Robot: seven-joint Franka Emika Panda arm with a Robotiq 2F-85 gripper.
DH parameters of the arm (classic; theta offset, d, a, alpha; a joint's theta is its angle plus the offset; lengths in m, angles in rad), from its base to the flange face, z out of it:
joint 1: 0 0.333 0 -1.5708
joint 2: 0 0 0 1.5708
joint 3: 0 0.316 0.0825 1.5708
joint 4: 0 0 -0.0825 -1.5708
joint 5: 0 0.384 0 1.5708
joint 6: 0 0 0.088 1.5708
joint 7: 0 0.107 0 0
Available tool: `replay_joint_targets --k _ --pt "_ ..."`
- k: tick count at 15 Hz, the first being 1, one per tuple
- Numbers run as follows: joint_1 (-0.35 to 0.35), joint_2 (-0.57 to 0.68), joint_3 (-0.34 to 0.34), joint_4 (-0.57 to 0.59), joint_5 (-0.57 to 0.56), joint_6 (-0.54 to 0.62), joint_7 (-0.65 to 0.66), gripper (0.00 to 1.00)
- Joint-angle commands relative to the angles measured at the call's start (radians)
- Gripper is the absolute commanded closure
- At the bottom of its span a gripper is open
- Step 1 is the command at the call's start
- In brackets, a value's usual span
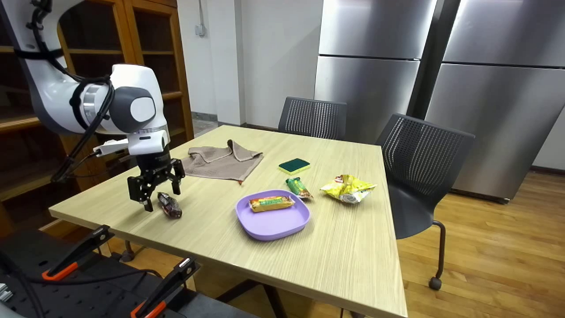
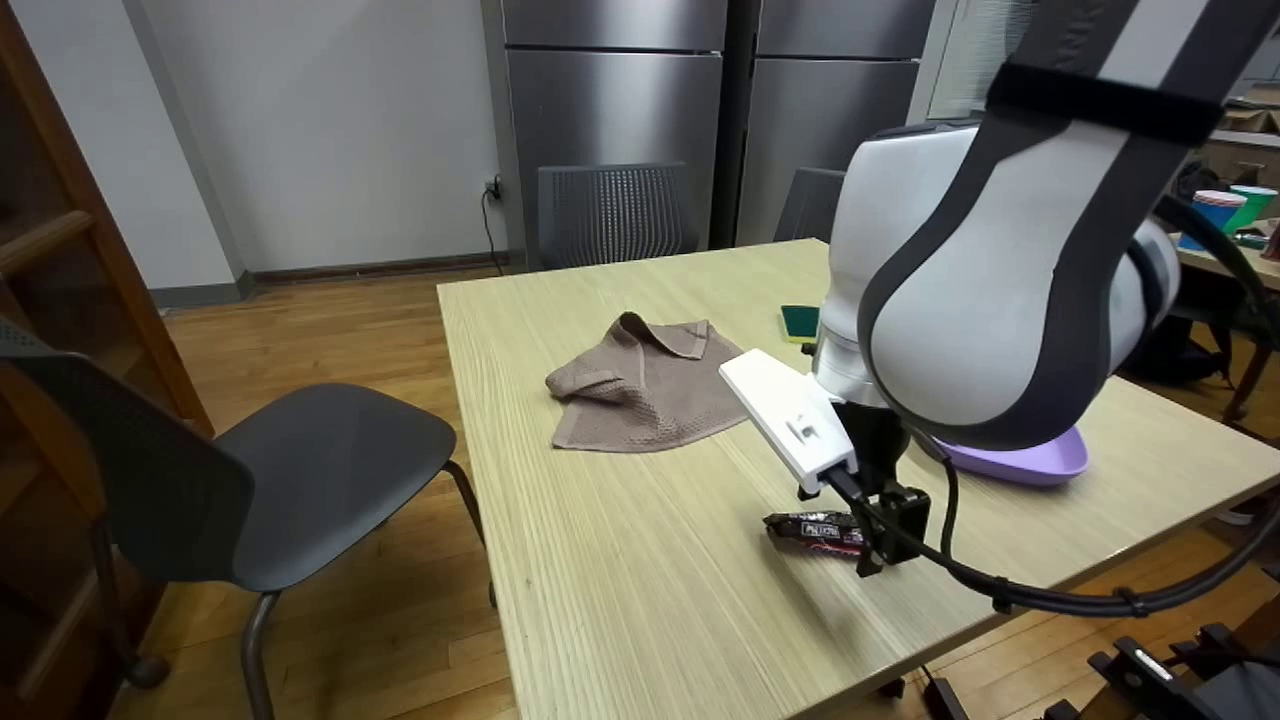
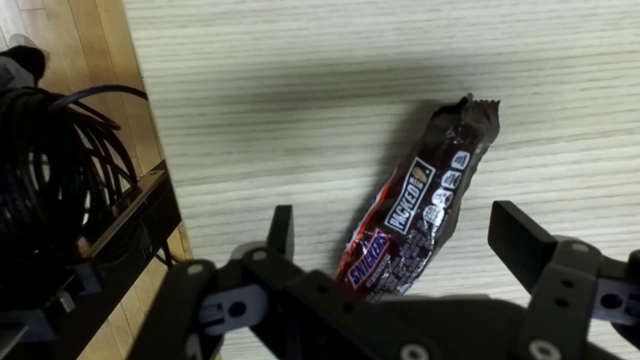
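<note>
On the pale tabletop, between the fingers: a Snickers bar lies slantwise in its dark brown wrapper, the crimped end pointing out past the fingertips, the other end partly hidden by the linkage of the gripper in the wrist view.
Fingers and bar: spread wide and holding nothing, the fingers stand on either side of the bar, a strip of tabletop showing between it and each tip.
Wrapper lettering: "PACKED" and "SNICKERS" read clearly from above.
Purple plate: a gold-wrapped bar rests inside, toward the far side in an exterior view; the plate sits well apart from the gripper.
Just beside the plate: a green packet lies by the rim; whether the two touch is hard to tell.
Yellow bag: crumpled, near the green packet, its contents out of sight.
Sponge: yellow below, dark green on top, flat on the tabletop.
Brown cloth: rumpled, one corner peaked, seen in both exterior views.
Wooden cabinet: glass-fronted and shelved, too dark inside to read.
Cups: a blue cup and a green cup stand together in the background; what they hold cannot be seen.
Behind the table: dark chairs before steel refrigerators.
</note>
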Motion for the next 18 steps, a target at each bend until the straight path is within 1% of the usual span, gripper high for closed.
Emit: replay_joint_targets --k 1,7,14,15,16,18 --pt "0.023 -0.04 -0.015 -0.042 0.037 0.029 0.012 0.0" --pt "0.005 -0.03 -0.001 -0.035 0.075 0.029 0.004 0.0" --pt "-0.01 -0.023 0.009 -0.026 0.094 0.022 -0.004 0.0" --pt "-0.011 -0.02 0.009 -0.023 0.096 0.02 -0.004 0.25" --pt "-0.013 -0.019 0.009 -0.022 0.097 0.017 -0.006 0.26" --pt "-0.036 -0.012 0.03 -0.017 0.105 0.021 -0.017 0.42"
